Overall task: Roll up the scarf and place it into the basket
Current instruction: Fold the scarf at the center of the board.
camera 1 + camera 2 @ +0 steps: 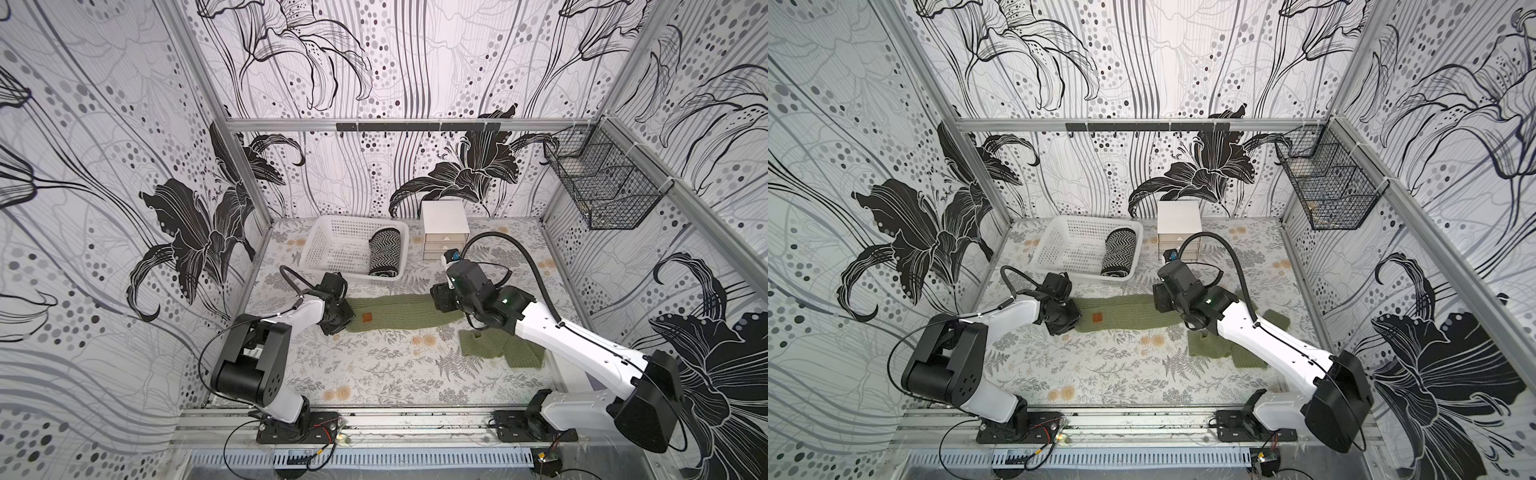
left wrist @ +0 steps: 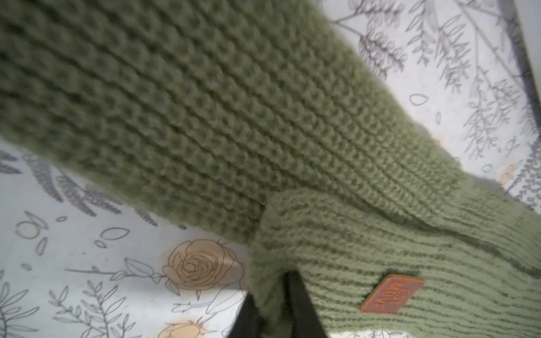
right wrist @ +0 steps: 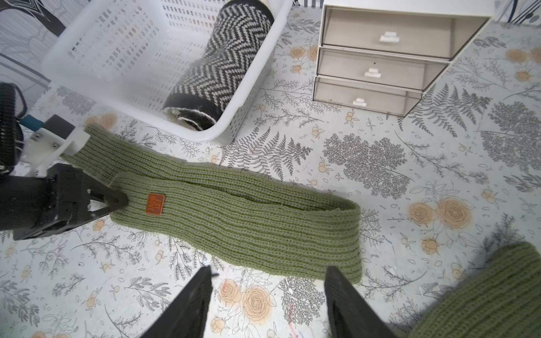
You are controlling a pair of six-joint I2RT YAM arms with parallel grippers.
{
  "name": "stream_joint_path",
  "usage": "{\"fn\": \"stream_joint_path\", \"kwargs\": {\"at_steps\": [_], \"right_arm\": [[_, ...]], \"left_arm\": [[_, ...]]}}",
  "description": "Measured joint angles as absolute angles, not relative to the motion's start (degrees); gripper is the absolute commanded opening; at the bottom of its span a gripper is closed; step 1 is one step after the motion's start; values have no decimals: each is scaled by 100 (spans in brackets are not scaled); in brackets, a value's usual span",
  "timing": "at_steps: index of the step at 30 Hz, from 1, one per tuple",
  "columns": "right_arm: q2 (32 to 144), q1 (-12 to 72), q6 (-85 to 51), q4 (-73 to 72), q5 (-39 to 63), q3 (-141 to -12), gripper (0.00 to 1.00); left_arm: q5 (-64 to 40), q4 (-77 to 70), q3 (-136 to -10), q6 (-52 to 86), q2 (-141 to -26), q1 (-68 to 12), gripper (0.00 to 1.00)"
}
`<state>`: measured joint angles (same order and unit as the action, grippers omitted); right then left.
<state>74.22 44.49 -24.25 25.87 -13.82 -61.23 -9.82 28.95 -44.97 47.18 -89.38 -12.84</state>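
The green knitted scarf [image 1: 399,316] [image 1: 1129,318] lies stretched across the table, its right end folded back over itself. An orange label [image 3: 154,204] [image 2: 392,294] sits on that folded layer. My left gripper [image 1: 344,319] [image 2: 270,292] [image 3: 120,202] is shut on the scarf's loose end [image 2: 234,117] beside the label. My right gripper [image 3: 269,270] hovers open over the scarf's fold [image 3: 248,216] near its middle, holding nothing. A separate green knitted piece lies under my right arm. The white perforated basket [image 1: 316,237] [image 1: 1046,245] [image 3: 251,90] stands behind the scarf.
A rolled black-and-white zigzag scarf [image 1: 385,251] [image 3: 222,67] lies in the basket's right side. A small white drawer unit [image 1: 445,230] [image 3: 380,58] stands right of the basket. A black wire mesh basket [image 1: 602,187] hangs on the right wall.
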Motion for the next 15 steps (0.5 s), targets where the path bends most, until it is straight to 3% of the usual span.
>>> {"fn": "stream_joint_path", "kwargs": {"at_steps": [2,6,8,15], "right_arm": [[7371,4403,-2445,2589,-1406,-6060,64],[7360,4329,-2447,2567,-1424,-5977,64],[7360,4296,-2447,2563,-1420,-5948,64],[7408,4246,-2464,2519,-1398,-5944,64]], "left_arm": [[-851,3011,-4497,4722,-8842,-1291,0],[-462,3721,-4694,4665,-8117,-1315,6],[-301,4136,-5109,4528,-7795,-1313,3],[-110,4709,-6095,3868,-7721,-1028,2]]}}
